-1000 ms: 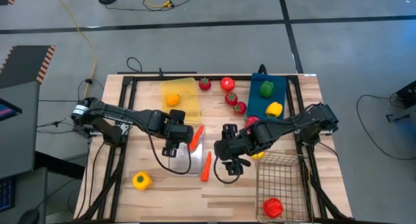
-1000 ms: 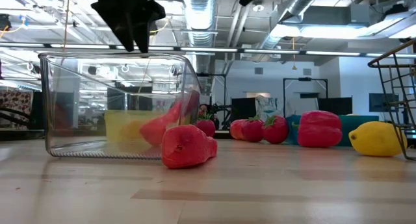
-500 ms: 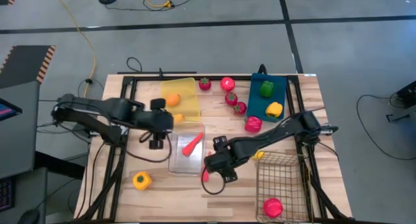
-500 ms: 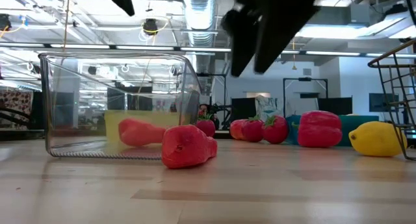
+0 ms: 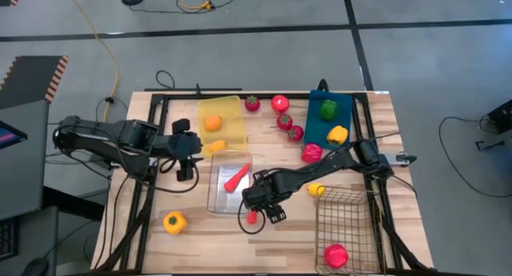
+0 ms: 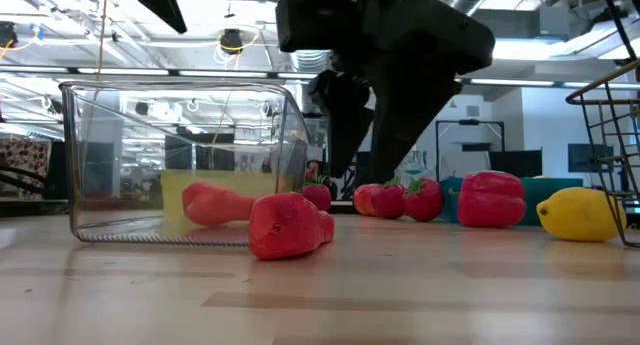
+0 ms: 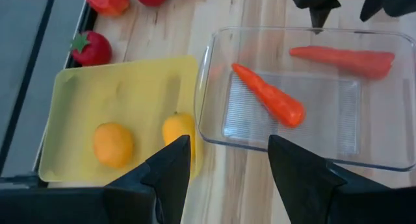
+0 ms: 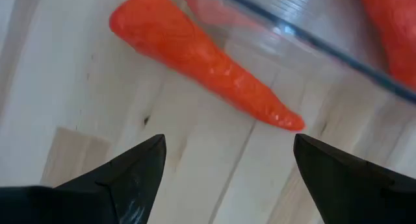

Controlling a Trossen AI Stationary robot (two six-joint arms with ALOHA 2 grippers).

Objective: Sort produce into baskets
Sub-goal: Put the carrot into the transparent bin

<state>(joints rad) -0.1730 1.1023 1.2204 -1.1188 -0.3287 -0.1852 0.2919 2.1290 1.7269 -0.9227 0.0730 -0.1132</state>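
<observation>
wooden table (image 5: pixel 280 244), right pincer (image 8: pixel 224 169) over carrot (image 8: pixel 201 62)

Glossy carrot (image 8: pixel 201 68), clear plastic bin (image 7: pixel 383 130), wood table (image 5: pixel 208 236)

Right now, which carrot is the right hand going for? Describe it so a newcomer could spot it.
Find the clear plastic bin in the middle of the table. The target carrot lies on bare wood just outside that bin's near right corner, under the open right hand. Its twin, the other carrot, lies inside the bin; this one is the only carrot on the tabletop.

Dark jointed arms, black looping cables
</observation>
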